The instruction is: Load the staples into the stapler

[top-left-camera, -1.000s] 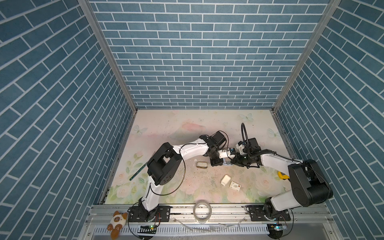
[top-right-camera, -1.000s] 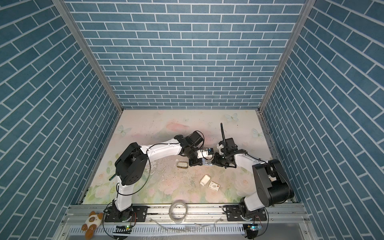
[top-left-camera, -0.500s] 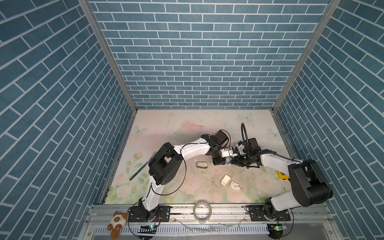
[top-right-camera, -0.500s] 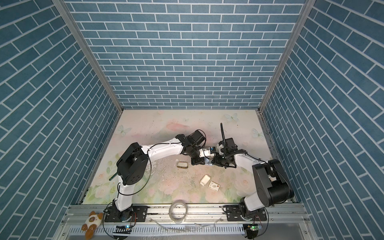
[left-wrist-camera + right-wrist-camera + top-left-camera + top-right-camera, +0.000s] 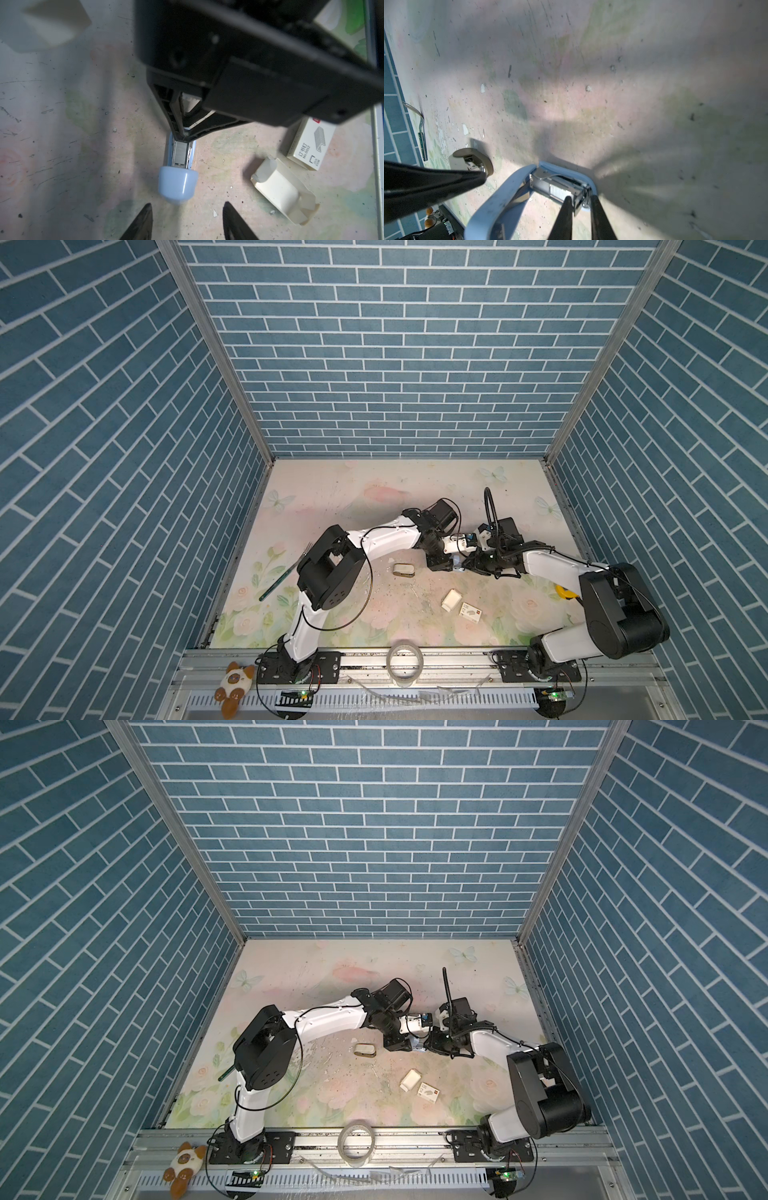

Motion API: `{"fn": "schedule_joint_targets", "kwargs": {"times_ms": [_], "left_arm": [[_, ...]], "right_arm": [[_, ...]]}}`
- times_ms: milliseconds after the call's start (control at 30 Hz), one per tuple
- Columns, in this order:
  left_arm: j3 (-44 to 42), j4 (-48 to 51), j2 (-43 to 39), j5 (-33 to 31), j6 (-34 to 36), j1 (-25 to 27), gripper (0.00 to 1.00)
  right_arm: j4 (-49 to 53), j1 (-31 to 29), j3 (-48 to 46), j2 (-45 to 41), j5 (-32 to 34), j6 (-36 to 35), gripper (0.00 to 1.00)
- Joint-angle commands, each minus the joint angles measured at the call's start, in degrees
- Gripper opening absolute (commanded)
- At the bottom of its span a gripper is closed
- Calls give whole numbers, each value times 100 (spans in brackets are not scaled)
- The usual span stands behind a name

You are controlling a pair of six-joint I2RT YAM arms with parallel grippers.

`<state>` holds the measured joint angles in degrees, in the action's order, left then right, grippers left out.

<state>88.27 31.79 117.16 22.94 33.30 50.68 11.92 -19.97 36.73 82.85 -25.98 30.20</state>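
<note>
The left gripper (image 5: pixel 187 204) is open and empty by the blue stapler (image 5: pixel 177 185); the right gripper (image 5: pixel 579 197) is narrow, tips at its staples (image 5: pixel 180 152).

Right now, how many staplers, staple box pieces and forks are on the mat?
Staplers: 2, the blue stapler and the beige stapler
Staple box pieces: 2, the printed box and the plain tray
Forks: 1, the green-handled fork
Total: 5

Before me, the white cardboard tray (image 5: pixel 451 600) lies left of the printed white cardboard staple box (image 5: pixel 471 612); the pale blue plastic stapler (image 5: pixel 177 185) lies behind both.
</note>
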Motion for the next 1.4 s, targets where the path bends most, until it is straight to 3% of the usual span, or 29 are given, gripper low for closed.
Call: {"fn": "schedule_joint_targets", "kwargs": {"times_ms": [0, 167, 300, 500, 867, 1367], "left_arm": [[153, 83, 42, 19, 169, 34, 56], [290, 183, 131, 97, 298, 39, 56], [419, 265, 244, 164, 366, 39, 55], [594, 388, 429, 228, 464, 30, 52], [724, 373, 562, 292, 468, 27, 48], [929, 522, 702, 431, 457, 28, 33]], "right_arm": [[94, 13, -17, -298, 77, 191, 22], [207, 70, 82, -506, 110, 323, 24], [324, 141, -13, -669, 320, 587, 20], [-178, 229, -483, -894, 17, 968, 16], [-950, 283, -823, -591, -186, 1258, 15], [-1245, 317, -924, -278, -321, 1278, 14]]}}
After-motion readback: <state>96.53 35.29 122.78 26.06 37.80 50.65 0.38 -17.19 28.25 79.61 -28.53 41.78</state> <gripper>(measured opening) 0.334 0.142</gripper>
